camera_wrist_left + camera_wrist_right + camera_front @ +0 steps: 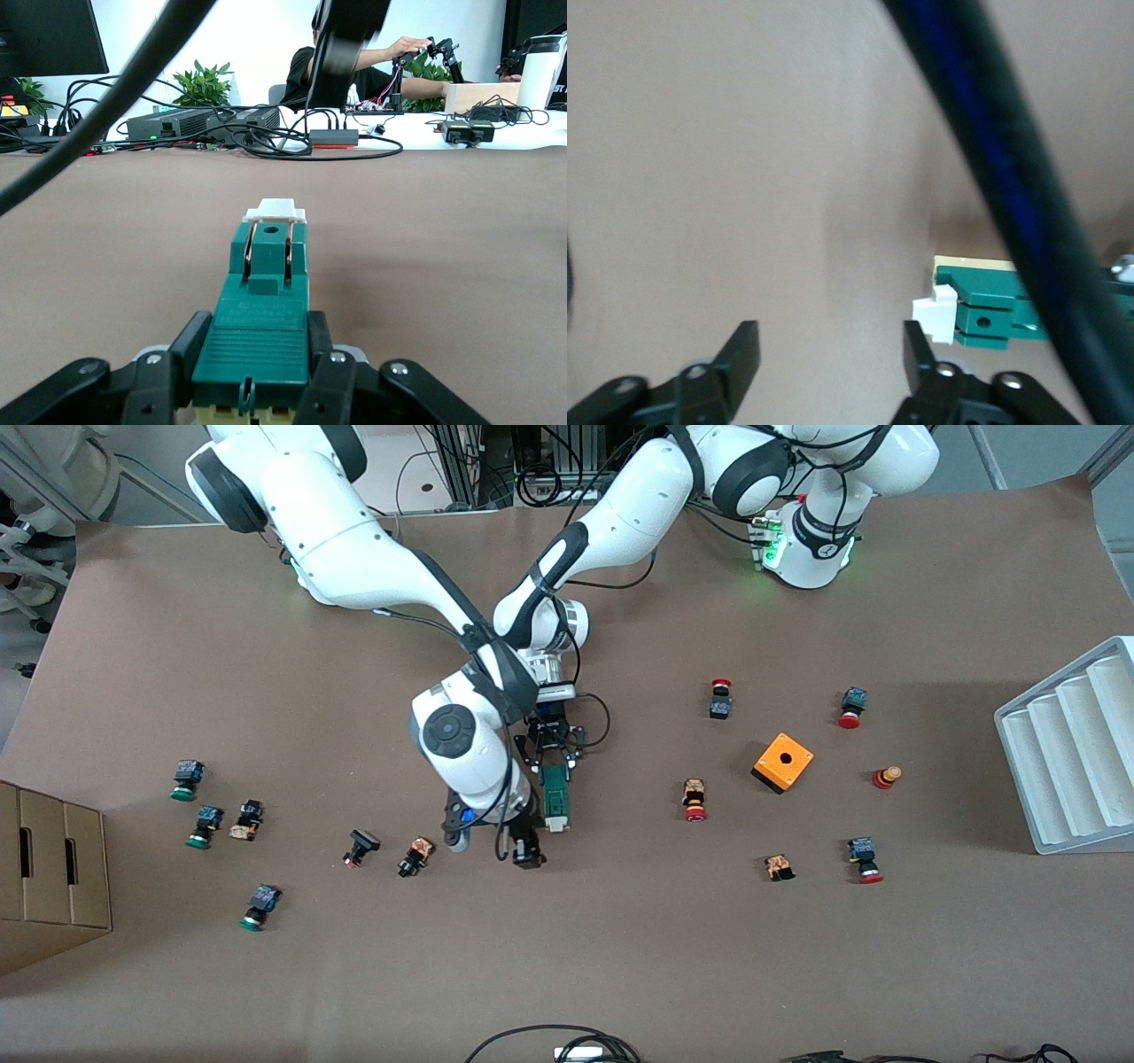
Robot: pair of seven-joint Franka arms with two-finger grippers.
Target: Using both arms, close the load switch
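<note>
The load switch [557,795] is a green bar lying on the brown table mid-way between the arms, its white block [556,825] at the end nearer the front camera. My left gripper [551,757] is shut on the bar's other end; in the left wrist view its fingers [199,341] press both sides of the load switch [266,301]. My right gripper [527,855] is raised beside the white-block end, toward the right arm's end of the table. It stands open with only bare table between its fingers, and the white block [935,319] is just outside one fingertip [914,341].
An orange box [782,762] and several red-capped push-buttons [695,799] lie toward the left arm's end. More buttons [416,856] lie toward the right arm's end, near a cardboard box [53,877]. A white ridged rack [1072,753] stands at the table edge.
</note>
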